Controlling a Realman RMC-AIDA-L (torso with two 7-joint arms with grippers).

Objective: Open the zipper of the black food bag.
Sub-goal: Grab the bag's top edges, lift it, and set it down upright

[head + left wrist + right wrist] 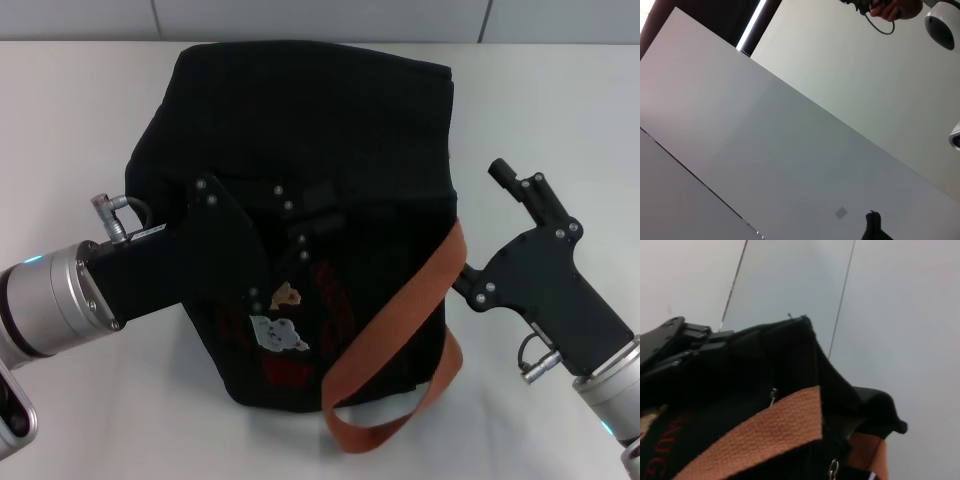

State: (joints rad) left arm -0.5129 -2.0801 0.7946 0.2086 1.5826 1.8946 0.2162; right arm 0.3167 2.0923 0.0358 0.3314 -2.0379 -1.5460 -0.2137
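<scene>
Left gripper [290, 215] over top of black food bag [310, 120] on table [80, 130]; right gripper [510, 180] just beside bag. Finger state of both: left nearly closed, right open.

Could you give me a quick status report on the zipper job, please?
Left gripper over the black food bag. Right gripper beside the bag, apart. Orange handle draped down its front.
</scene>
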